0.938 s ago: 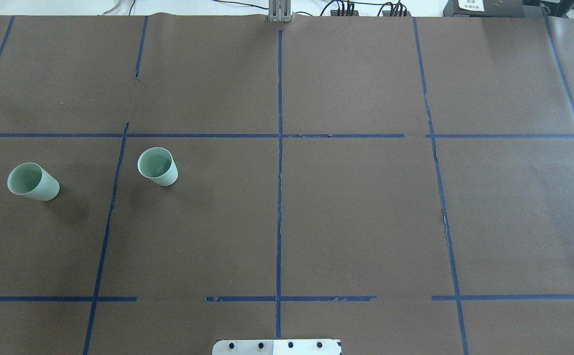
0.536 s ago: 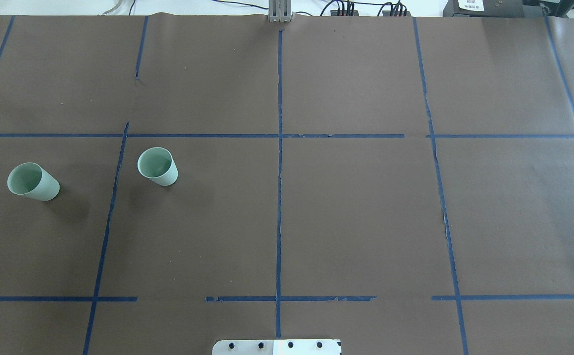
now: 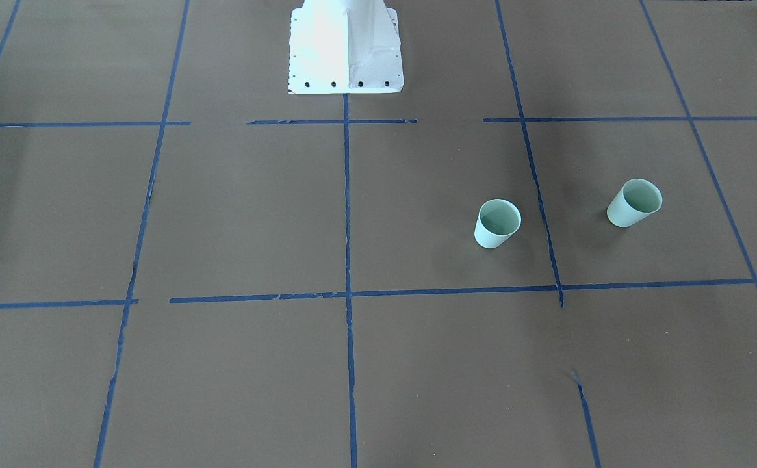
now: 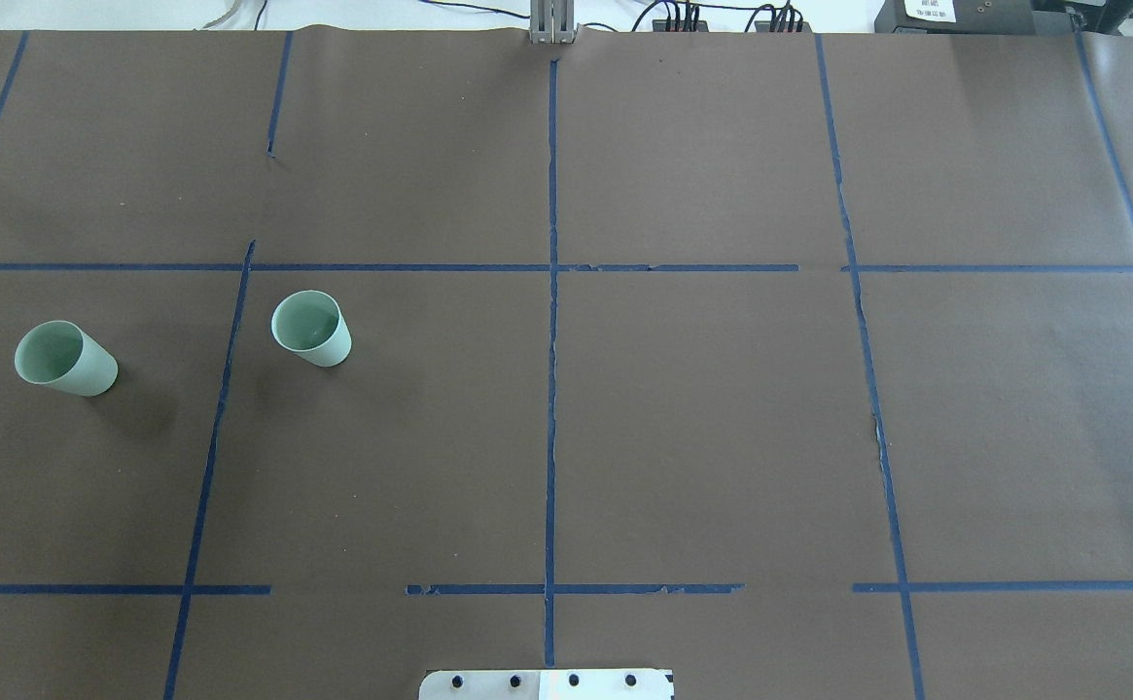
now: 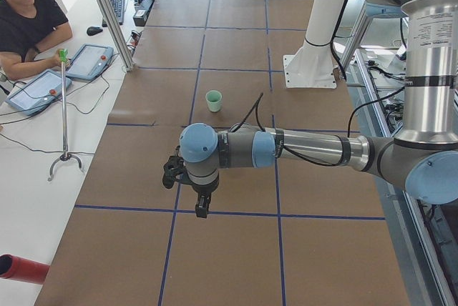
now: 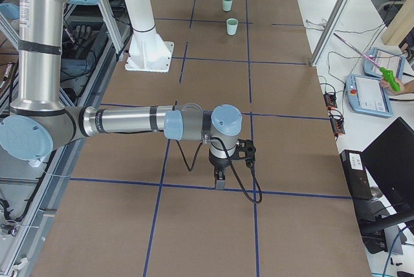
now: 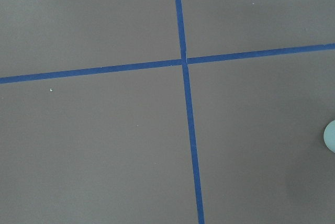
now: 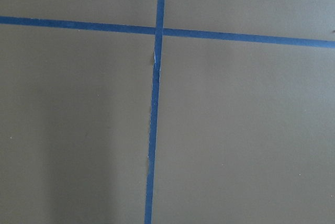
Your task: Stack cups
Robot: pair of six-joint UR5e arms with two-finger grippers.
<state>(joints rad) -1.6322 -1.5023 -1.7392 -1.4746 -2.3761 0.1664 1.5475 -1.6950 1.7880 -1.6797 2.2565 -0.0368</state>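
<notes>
Across the last second I see no change on the table (image 4: 722, 437): the overhead view reads the same as it did just before, so the stack has not been started and every step is still ahead of me. My left arm (image 5: 308, 147) reaches out high over the tape grid, and the right arm (image 6: 123, 121) does likewise on its own side, well apart from the work. The left gripper (image 5: 202, 212) and the right gripper (image 6: 220, 184) both point down at bare paper. They show only in the side views, so I cannot tell how far their jaws are open, though I see nothing between them. Both cups sit on my left half of the table, well apart from each other with a blue tape line (image 4: 226, 389) between them: the outer cup (image 4: 65, 357) about midway between the table's centre and its left end, the inner cup (image 4: 311, 329) closer to the centre. Each stands upright on its narrow base, mouth up, so the long axis runs vertical. I judge their apparent lean to be camera angle only. I would take the left arm to the outer cup first.
</notes>
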